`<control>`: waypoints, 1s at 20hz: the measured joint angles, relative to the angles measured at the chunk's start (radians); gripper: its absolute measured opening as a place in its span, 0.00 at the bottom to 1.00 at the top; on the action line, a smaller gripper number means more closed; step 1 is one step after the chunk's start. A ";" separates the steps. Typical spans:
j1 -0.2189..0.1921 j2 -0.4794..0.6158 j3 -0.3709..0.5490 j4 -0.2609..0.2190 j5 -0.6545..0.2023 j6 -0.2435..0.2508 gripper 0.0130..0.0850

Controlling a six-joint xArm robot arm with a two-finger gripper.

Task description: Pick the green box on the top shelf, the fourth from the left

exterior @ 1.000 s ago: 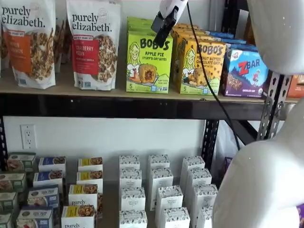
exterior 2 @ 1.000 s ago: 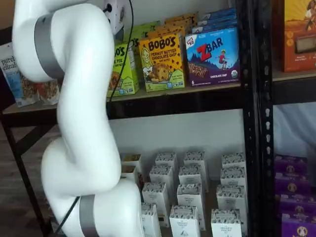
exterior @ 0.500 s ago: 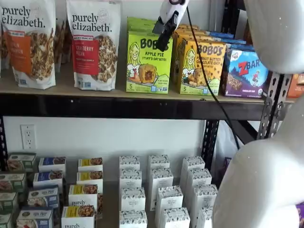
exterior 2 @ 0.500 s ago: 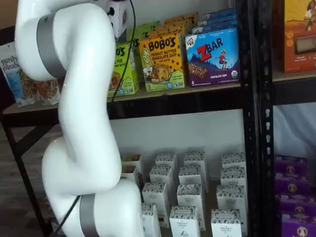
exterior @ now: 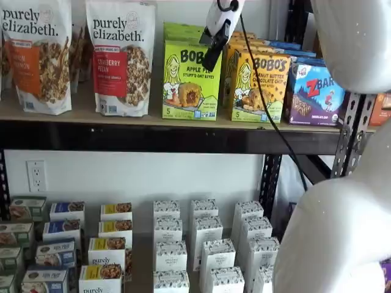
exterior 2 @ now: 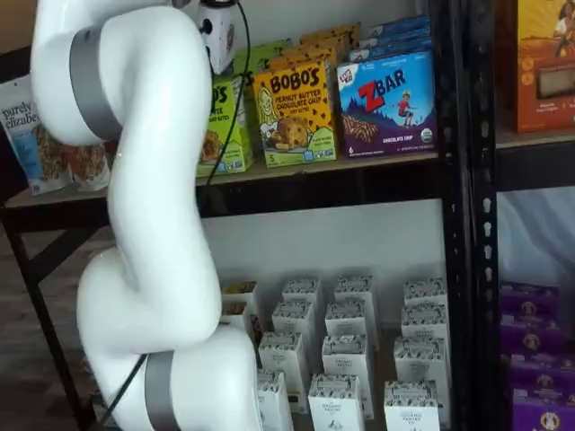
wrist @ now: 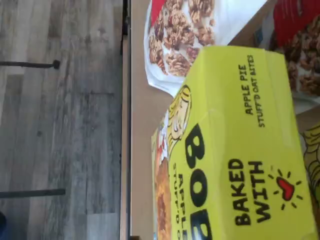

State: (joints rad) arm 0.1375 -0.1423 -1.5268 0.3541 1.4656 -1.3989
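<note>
Starting at the left end of the top shelf (exterior: 73, 116), we see three Purely Elizabeth granola bags (exterior: 121, 56) standing upright near its front edge. Just right of them stands the green box (exterior: 191, 80), upright at the front edge with more green cartons lined up behind it. The gripper (exterior: 211, 54) hangs in front of the box's upper right corner; in a shelf view its black fingers show side-on, so we cannot see a gap there. We take the jaws to be spread wide and holding nothing, since no carton sits between them. Next right is the yellow-orange Bobo's carton (exterior: 259, 85), touching or nearly touching the green box, then the Zbar box (exterior: 317, 93) toward the shelf's right end.

In the wrist view the green box (wrist: 235, 150) fills the lower right of the frame, its top panel facing the camera.

We judge it light, thin cardboard that would dent under a hard squeeze, with a smooth printed skin. We would pinch it across its two side panels near the top.
</note>
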 joint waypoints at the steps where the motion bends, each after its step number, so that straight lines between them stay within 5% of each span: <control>1: 0.000 0.000 0.002 0.000 -0.001 -0.001 1.00; 6: -0.003 -0.002 0.014 0.008 -0.020 -0.006 1.00; 14: -0.003 0.000 0.020 0.016 -0.030 -0.009 0.67; 20: -0.006 0.005 0.012 0.019 -0.021 -0.010 0.67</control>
State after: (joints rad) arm 0.1317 -0.1376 -1.5152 0.3727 1.4448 -1.4092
